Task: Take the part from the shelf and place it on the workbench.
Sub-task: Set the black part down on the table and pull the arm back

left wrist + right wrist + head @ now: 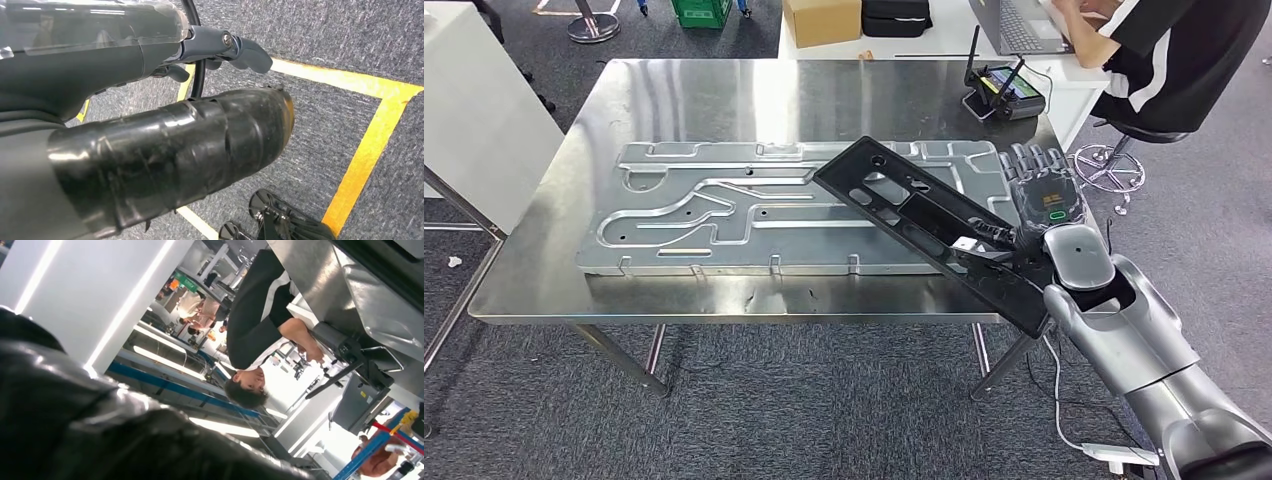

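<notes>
We see the black part point(934, 225) lying slantwise at centre right, across the metal plate point(724, 210) and worktop point(544, 270) edge. Our right hand point(1049, 205) grips its lower end; the left hand's point(240, 50) state we cannot tell.

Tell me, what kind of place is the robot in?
Probably a workshop or robot test lab: there's a steel workbench carrying a big metal plate, yellow tape lines on the carpet, and a person at a desk nearby.
</notes>
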Motion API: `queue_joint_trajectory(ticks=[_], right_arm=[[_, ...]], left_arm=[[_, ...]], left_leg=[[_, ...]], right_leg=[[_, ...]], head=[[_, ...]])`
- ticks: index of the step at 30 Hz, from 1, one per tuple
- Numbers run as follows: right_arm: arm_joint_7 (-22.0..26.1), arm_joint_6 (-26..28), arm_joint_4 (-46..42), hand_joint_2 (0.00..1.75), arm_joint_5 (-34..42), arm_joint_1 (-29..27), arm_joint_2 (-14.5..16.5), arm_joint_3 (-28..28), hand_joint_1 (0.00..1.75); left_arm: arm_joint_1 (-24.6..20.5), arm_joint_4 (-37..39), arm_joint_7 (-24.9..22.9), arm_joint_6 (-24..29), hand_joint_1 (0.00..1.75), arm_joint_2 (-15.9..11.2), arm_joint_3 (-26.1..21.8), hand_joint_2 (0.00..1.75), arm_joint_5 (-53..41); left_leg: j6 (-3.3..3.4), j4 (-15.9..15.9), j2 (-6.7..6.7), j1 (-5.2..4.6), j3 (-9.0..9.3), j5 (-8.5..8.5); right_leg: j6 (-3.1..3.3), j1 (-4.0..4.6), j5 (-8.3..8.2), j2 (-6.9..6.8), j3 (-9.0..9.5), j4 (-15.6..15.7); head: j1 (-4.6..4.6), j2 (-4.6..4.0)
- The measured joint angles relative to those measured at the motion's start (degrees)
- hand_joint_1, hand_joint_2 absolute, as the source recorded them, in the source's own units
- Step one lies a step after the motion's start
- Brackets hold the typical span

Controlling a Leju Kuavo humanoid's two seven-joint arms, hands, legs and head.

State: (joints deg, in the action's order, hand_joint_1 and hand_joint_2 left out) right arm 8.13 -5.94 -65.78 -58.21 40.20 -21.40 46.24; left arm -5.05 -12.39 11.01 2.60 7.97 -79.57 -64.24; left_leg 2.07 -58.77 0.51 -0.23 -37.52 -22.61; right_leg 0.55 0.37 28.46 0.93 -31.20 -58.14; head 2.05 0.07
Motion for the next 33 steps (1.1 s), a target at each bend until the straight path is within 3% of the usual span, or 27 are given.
queue_joint_trajectory(ticks=[4,6,9,10,11,12,14,15,17,20,21,22,24,25,26,27,28,30,31,33], right_arm=[[0.00,0.07,-0.60,0.00,0.01,-0.52,-0.86,-0.34,0.00],[-0.01,0.13,-1.04,0.00,0.02,-0.81,-1.66,-0.71,0.00],[-0.08,0.23,-1.38,0.00,0.01,-1.50,-2.90,-1.04,0.00],[-0.09,0.25,-1.40,0.00,0.01,-1.92,-3.20,-1.08,0.00],[-0.10,0.25,-1.46,0.00,0.01,-2.41,-3.49,-1.15,0.00],[-0.14,0.26,-1.60,0.00,0.00,-2.86,-3.79,-1.29,0.00],[-0.28,0.28,-2.03,0.00,-0.01,-3.37,-4.35,-1.79,0.00],[-0.36,0.30,-2.25,0.00,-0.01,-3.47,-4.54,-2.05,0.00],[-0.43,0.33,-2.59,0.00,-0.03,-3.61,-4.82,-2.37,0.00],[-0.44,0.36,-3.02,0.00,-0.05,-4.06,-5.08,-2.48,0.00],[-0.44,0.35,-3.20,0.00,-0.08,-4.21,-5.15,-2.54,0.00],[-0.44,0.33,-3.41,0.00,-0.11,-4.35,-5.24,-2.62,0.00],[-0.43,0.11,-3.82,0.00,-0.19,-4.66,-5.51,-2.80,0.00],[-0.43,-0.04,-3.97,0.00,-0.22,-4.84,-5.67,-2.86,0.00],[-0.41,-0.19,-4.09,0.00,-0.23,-5.00,-5.83,-2.87,0.00],[-0.40,-0.31,-4.21,0.00,-0.23,-5.11,-5.99,-2.90,0.00],[-0.38,-0.42,-4.35,0.00,-0.24,-5.18,-6.15,-2.94,0.00],[-0.34,-0.68,-4.70,0.00,-0.26,-5.16,-6.48,-3.12,0.00],[-0.32,-0.81,-4.90,0.00,-0.27,-5.13,-6.67,-3.21,0.00],[-0.19,-1.04,-5.16,0.00,-0.28,-5.11,-7.06,-3.33,0.00]], left_arm=[[0.03,0.00,0.05,-0.26,0.00,0.02,0.01,0.00,-0.04],[0.03,0.00,-0.02,-0.41,0.00,0.05,0.01,0.00,-0.10],[0.03,0.00,-0.15,-0.68,0.00,0.05,0.01,0.00,-0.13],[0.04,0.00,-0.19,-0.75,0.00,0.04,0.01,0.00,-0.11],[0.03,0.00,-0.21,-0.81,0.00,0.02,0.01,0.00,-0.10],[0.02,0.00,-0.20,-0.86,0.00,0.00,0.01,0.00,-0.09],[0.00,-0.02,-0.15,-0.93,0.00,-0.06,0.01,0.00,-0.12],[0.00,-0.04,-0.12,-0.96,0.00,-0.12,0.01,0.00,-0.14],[0.02,-0.08,-0.09,-0.99,0.00,-0.26,0.01,0.00,-0.16],[0.24,-0.09,-0.13,-1.11,0.00,-0.24,0.01,0.00,-0.13],[0.34,-0.09,-0.19,-1.17,0.00,-0.22,0.01,0.00,-0.08],[0.41,-0.09,-0.25,-1.22,0.00,-0.22,0.01,0.00,-0.02],[0.41,-0.09,-0.42,-1.27,0.00,-0.25,0.01,0.00,0.10],[0.39,-0.09,-0.50,-1.29,0.00,-0.26,0.01,0.00,0.16],[0.37,-0.09,-0.56,-1.32,0.00,-0.27,0.01,0.00,0.21],[0.34,-0.09,-0.61,-1.35,0.00,-0.28,0.01,0.00,0.25],[0.31,-0.09,-0.63,-1.39,0.00,-0.28,0.01,0.00,0.26],[0.14,-0.10,-0.69,-1.45,0.00,-0.46,0.00,0.00,0.28],[0.05,-0.11,-0.72,-1.49,0.00,-0.57,-0.01,0.00,0.29],[-0.12,-0.13,-0.79,-1.56,0.00,-0.73,-0.02,0.00,0.32]], left_leg=[[0.39,0.37,-0.05,0.10,0.24,0.15],[0.73,1.19,-0.23,0.53,0.67,0.62],[0.95,1.62,-0.49,0.81,0.87,0.87],[0.91,1.59,-0.56,0.88,0.85,0.89],[0.81,1.50,-0.61,1.00,0.81,0.91],[0.61,1.32,-0.64,1.18,0.73,0.92],[-0.16,0.69,-0.65,1.64,0.40,0.88],[-0.70,0.41,-0.62,1.80,0.20,0.92],[-1.86,0.15,-0.51,1.88,-0.16,1.33],[-3.37,0.22,-0.43,2.16,-0.90,1.74],[-3.56,-0.85,-0.46,2.28,-1.54,0.30],[-3.55,-3.17,-0.50,2.35,-2.45,-2.19],[-3.20,-10.56,-0.53,2.11,-4.48,-8.29],[-2.97,-13.92,-0.52,1.87,-4.97,-10.23],[-2.65,-15.77,-0.52,1.56,-4.64,-10.98],[-2.23,-15.58,-0.50,1.20,-3.27,-10.64],[-1.68,-13.27,-0.48,0.78,-0.86,-9.53],[-0.21,-5.44,-0.39,-0.13,5.27,-7.80],[0.30,-2.35,-0.39,-0.49,7.36,-7.41],[0.85,0.50,-0.46,-0.87,8.62,-7.25]], right_leg=[[-0.41,-0.11,0.10,0.02,0.16,0.05],[-0.90,-0.16,1.61,-0.09,-0.33,-1.55],[-2.04,-0.97,7.09,-0.25,-4.35,-10.94],[-2.45,-1.41,8.00,-0.30,-5.59,-13.80],[-2.87,-1.90,7.73,-0.39,-5.97,-14.85],[-3.33,-2.39,6.41,-0.53,-5.27,-13.71],[-4.33,-3.23,2.94,-0.84,-1.47,-6.55],[-4.46,-3.24,1.59,-0.71,0.05,-3.56],[-3.78,-2.85,0.81,-0.32,0.84,-1.19],[-1.60,-2.40,-0.31,-0.17,-0.54,-1.26],[-0.88,-2.33,-0.92,-0.22,-1.13,-1.11],[-0.24,-2.22,-1.59,-0.26,-1.82,-0.97],[0.55,-1.62,-2.78,-0.27,-3.27,-0.99],[0.74,-1.26,-3.30,-0.27,-3.99,-1.05],[0.89,-0.91,-3.77,-0.28,-4.70,-1.14],[1.00,-0.58,-4.20,-0.28,-5.35,-1.28],[1.06,-0.29,-4.58,-0.27,-5.91,-1.42],[1.05,0.11,-5.27,-0.28,-6.72,-1.70],[0.91,0.18,-5.65,-0.34,-6.93,-1.73],[0.35,0.01,-6.54,-0.46,-7.12,-1.53]], head=[[-0.02,0.00],[0.01,0.00],[0.02,0.00],[0.03,0.00],[0.02,0.00],[0.02,0.00],[0.03,0.00],[0.02,0.00],[-0.01,0.00],[-0.07,0.00],[-0.09,0.00],[-0.14,0.00],[-0.18,0.00],[-0.18,0.00],[-0.17,0.00],[-0.17,0.00],[-0.17,0.00],[-0.15,0.00],[-0.13,0.00],[-0.17,0.00]])
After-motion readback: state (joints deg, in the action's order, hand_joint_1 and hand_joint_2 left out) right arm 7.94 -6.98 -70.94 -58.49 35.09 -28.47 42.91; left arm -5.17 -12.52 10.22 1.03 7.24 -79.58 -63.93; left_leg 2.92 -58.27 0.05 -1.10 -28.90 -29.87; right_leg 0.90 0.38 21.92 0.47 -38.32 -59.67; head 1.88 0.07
